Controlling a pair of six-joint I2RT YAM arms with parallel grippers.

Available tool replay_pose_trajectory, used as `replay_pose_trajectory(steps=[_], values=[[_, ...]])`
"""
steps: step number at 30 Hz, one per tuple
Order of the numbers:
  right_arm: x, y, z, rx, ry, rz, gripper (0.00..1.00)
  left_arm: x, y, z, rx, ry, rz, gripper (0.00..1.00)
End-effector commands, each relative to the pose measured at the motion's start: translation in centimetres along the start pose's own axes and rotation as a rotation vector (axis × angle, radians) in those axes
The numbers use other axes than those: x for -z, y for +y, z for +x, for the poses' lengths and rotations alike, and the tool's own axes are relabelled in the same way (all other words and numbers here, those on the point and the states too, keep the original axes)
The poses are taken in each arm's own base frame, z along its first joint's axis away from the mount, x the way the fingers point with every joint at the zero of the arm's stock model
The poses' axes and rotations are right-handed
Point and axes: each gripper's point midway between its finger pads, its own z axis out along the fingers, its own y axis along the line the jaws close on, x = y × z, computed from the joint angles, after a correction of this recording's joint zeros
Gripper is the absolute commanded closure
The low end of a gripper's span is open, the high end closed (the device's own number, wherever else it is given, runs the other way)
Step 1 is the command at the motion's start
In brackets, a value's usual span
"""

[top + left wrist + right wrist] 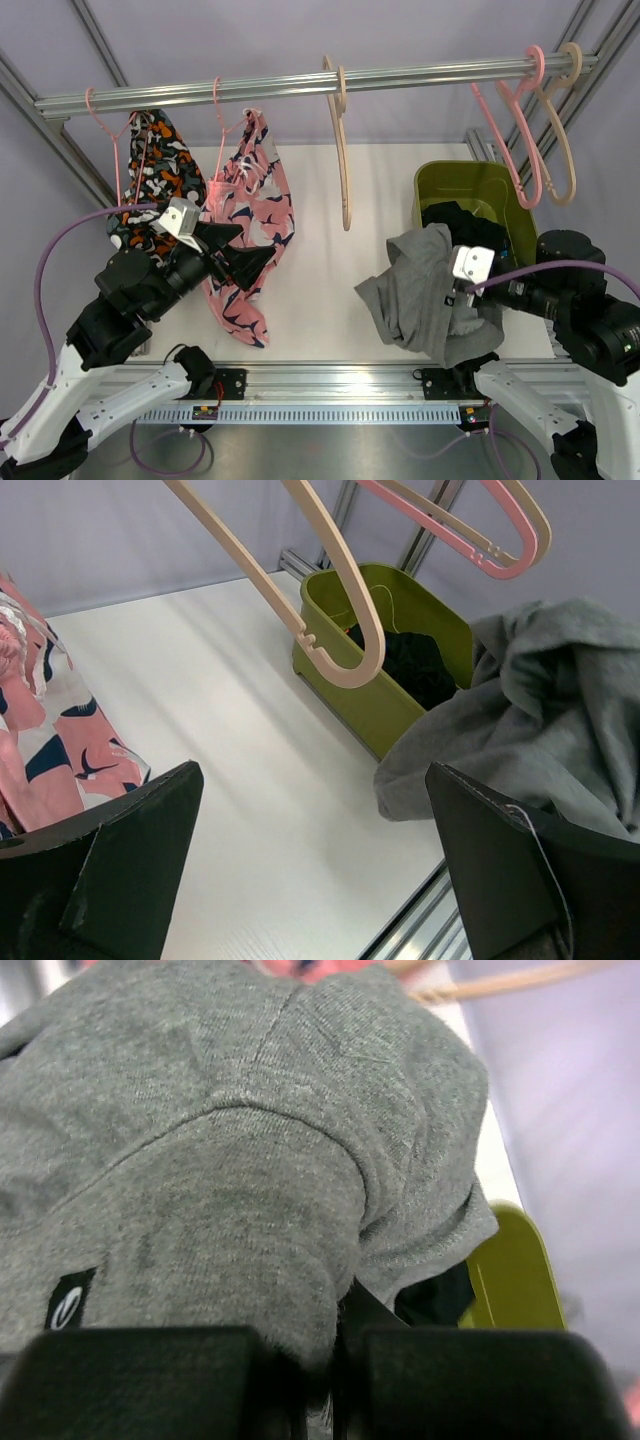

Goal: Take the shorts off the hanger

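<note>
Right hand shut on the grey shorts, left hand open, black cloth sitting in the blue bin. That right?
One slip: the bin is green, not blue, as the left wrist view shows. The rest stands: the right hand is shut on the grey shorts, the left hand is open, and the black cloth sits in the bin.

White table [320, 300] — a green bin [428, 195] stands at its right.

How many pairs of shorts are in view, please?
4: black-orange patterned pair on leftmost pink hanger; pink patterned pair on next hanger; grey cloth pair in right gripper; black pair in green plastic bin, perhaps hiding more.
</note>
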Motion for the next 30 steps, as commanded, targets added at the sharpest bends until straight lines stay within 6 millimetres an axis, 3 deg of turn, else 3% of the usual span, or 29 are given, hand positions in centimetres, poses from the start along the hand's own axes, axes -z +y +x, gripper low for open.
replay_pose_trajectory(steps=[1, 3, 8, 10, 14, 16, 17, 18, 19, 21, 22, 24, 27, 30], values=[[1.1, -6.7, -0.6, -0.089, 0.016, 0.328, 1.0, 0.6, -1.4, -2.4, -0.018, -0.067, 0.061, 0.01], [1.2, -8.9, -0.5, -0.145, 0.02, 0.42, 1.0, 0.6, -1.4, -2.3, -0.021, -0.06, 0.06, 0.01], [3.8, -15.5, 0.1, -0.268, 0.026, 0.743, 1.0, 0.9, -1.8, -2.0, -0.027, -0.051, 0.091, 0.01], [3.8, -17.6, 1.0, -0.319, 0.051, 0.798, 1.0, 1.0, -1.9, -1.9, -0.025, -0.054, 0.102, 0.01], [3.5, -21.4, 5.2, -0.457, 0.145, 0.889, 1.0, 1.0, -2.2, -1.3, -0.016, -0.039, 0.118, 0.01], [3.1, -22.5, 9.5, -0.527, 0.262, 0.969, 1.0, 1.1, -2.1, -0.8, -0.013, -0.019, 0.119, 0.01], [2.9, -23.1, 10.4, -0.515, 0.276, 0.994, 1.0, 1.3, -2.1, -0.8, -0.012, -0.017, 0.116, 0.01], [2.6, -23.3, 11.3, -0.506, 0.29, 1.007, 1.0, 1.3, -2.1, -0.7, -0.01, -0.015, 0.116, 0.01], [1.7, -22.6, 13.9, -0.529, 0.345, 1.016, 1.0, 1.4, -2.0, -0.6, -0.008, -0.013, 0.113, 0.01], [0.9, -22.4, 15.1, -0.504, 0.355, 1.013, 1.0, 1.7, -1.8, -0.3, -0.008, -0.014, 0.11, 0.01], [-0.2, -21.3, 17.0, -0.521, 0.389, 0.984, 1.0, 1.8, -1.8, -0.2, -0.008, -0.012, 0.11, 0.01], [-1.3, -20.9, 18.7, -0.518, 0.419, 0.967, 1.0, 2.0, -1.6, 0.1, -0.007, -0.013, 0.107, 0.01], [-3.3, -19.2, 24.2, -0.533, 0.561, 0.938, 1.0, 1.9, -1.6, 0.4, -0.002, -0.014, 0.109, 0.01], [-5.1, -17.6, 28.3, -0.553, 0.679, 0.885, 1.0, 1.7, -1.7, 0.6, 0.002, -0.01, 0.116, 0.01]])
